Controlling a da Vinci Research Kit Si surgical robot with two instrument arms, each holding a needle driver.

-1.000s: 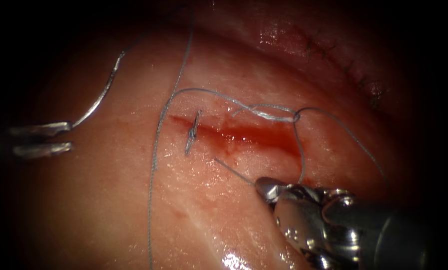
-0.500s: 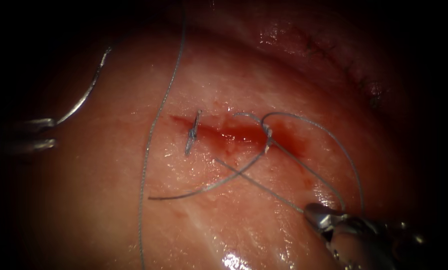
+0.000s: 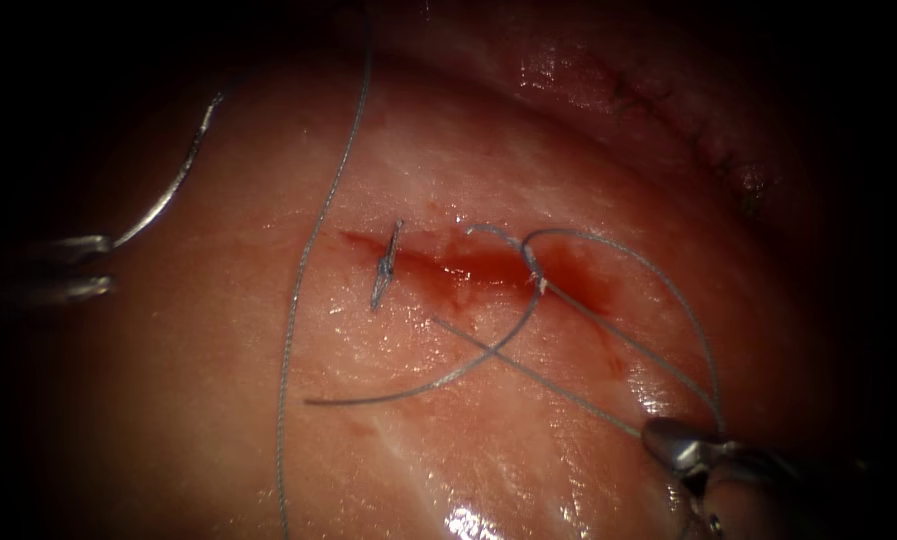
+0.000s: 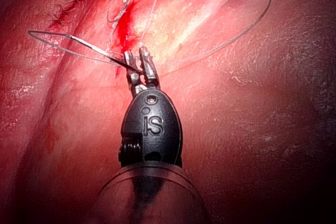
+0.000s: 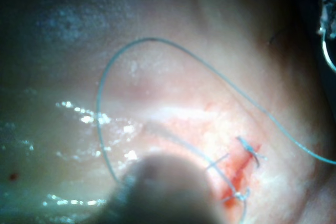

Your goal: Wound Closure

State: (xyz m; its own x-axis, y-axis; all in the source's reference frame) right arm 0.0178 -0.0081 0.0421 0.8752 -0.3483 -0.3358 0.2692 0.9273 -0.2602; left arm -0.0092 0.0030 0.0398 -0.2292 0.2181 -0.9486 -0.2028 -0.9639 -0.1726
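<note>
- Left tool [image 3: 93, 268], far left of the cut [image 3: 468, 268], jaws clamped on the needle [image 3: 168, 180] at one end of its curve; needle up in the air, clear of the tissue [image 3: 218, 430], likely parked away from the knotting.
- Right tool [image 3: 683, 447], lower right of the cut, jaws closed on the thread [image 3: 608, 340], strands looped loosely around a loose knot [image 3: 538, 268] over the red fluid [image 3: 488, 265].
- Finished stitch [image 3: 386, 262] across the cut's left end.
</note>
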